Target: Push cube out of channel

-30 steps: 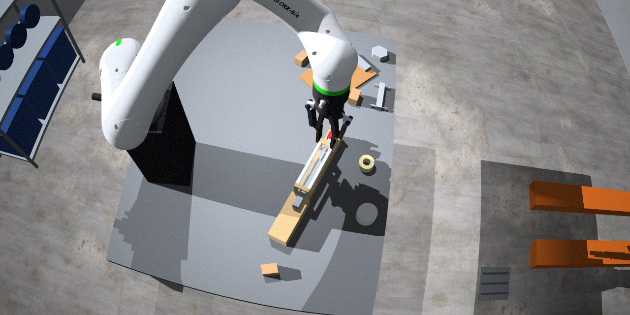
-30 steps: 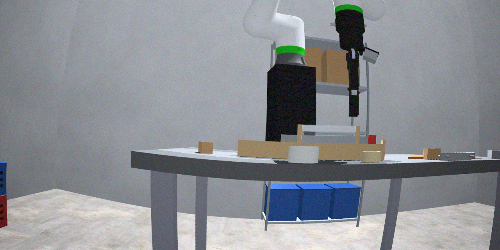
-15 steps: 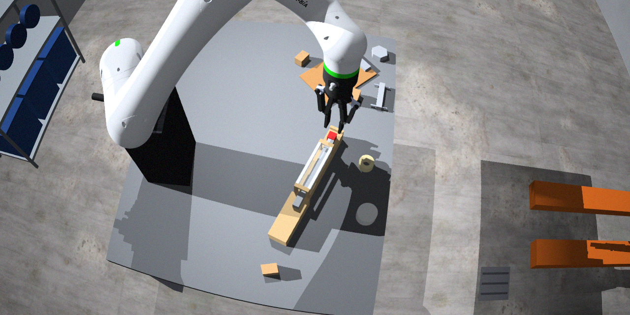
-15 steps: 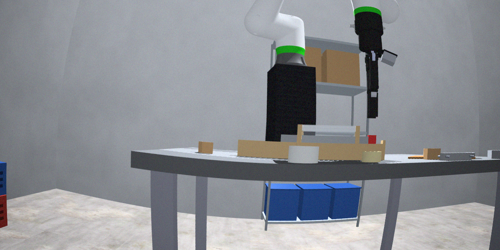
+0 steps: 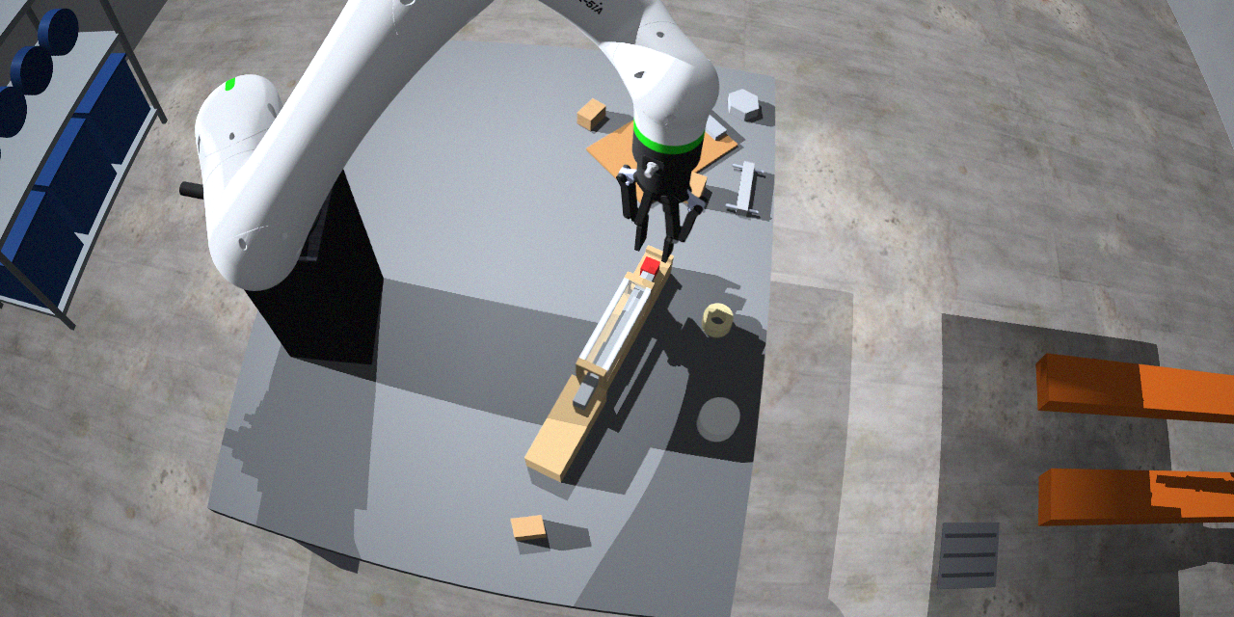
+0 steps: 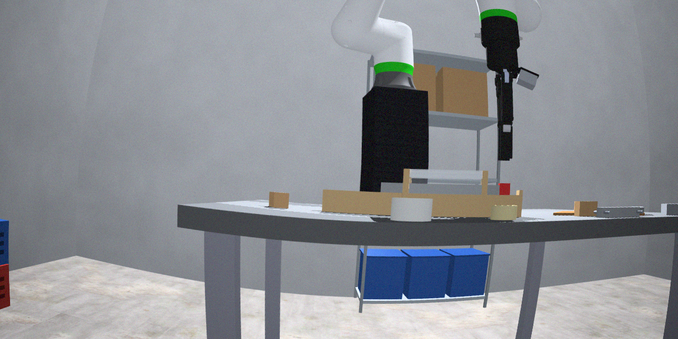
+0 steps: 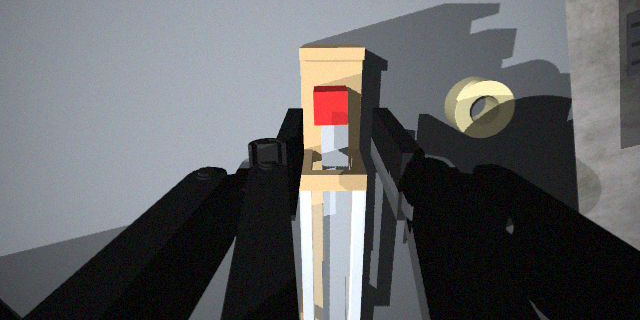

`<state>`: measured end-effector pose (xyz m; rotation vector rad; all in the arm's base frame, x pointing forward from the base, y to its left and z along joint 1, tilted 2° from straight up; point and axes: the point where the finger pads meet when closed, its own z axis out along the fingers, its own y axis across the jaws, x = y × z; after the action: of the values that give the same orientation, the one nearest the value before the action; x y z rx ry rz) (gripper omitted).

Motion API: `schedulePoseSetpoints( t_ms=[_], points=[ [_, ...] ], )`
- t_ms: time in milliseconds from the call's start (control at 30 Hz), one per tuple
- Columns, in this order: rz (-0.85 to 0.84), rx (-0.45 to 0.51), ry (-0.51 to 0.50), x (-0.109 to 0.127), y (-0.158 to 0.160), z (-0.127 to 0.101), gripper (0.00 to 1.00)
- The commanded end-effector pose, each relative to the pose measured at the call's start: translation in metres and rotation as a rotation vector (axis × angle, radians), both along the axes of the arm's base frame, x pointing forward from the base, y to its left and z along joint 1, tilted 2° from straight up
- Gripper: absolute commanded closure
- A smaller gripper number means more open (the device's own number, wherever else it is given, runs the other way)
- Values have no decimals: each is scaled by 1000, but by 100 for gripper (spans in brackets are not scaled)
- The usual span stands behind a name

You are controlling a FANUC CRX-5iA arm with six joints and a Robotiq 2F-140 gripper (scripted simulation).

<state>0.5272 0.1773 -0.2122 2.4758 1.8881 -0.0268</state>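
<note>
The red cube (image 5: 650,266) (image 6: 504,189) (image 7: 330,106) sits outside the channel on the short ledge, between the channel's end and the raised lip (image 6: 519,202) (image 7: 332,54). A long grey bar (image 5: 583,393) (image 6: 391,187) (image 7: 334,145) runs through the channel; its far end reaches the cube, its near end sticks out over the long ledge (image 5: 551,444). The channel's roof has pale rails (image 5: 602,321) (image 6: 447,175) (image 7: 306,250). My gripper (image 5: 653,253) (image 6: 505,158) (image 7: 337,131) is partly open and empty, pointing down above the cube, with one finger to each side in the wrist view.
A yellow ring (image 5: 717,307) (image 6: 503,212) (image 7: 500,92) and a white cylinder (image 5: 717,418) (image 6: 411,210) stand beside the channel. An orange board (image 5: 614,148), a grey pinned bar (image 5: 746,186) and a hexagonal piece (image 5: 742,104) lie beyond the lip. A wooden block (image 5: 527,526) lies past the long ledge.
</note>
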Motion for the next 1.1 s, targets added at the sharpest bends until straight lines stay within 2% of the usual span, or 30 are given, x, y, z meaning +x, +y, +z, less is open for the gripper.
schedulePoseSetpoints(
  t_ms=[0,100,167,267,1067],
  points=[
    [0,1,-2,1,0,-8,67],
    [0,1,-2,1,0,-28,67],
    [0,1,-2,1,0,-28,67],
    [0,1,-2,1,-1,-41,67],
    [0,1,-2,2,-2,-68,67]
  ],
)
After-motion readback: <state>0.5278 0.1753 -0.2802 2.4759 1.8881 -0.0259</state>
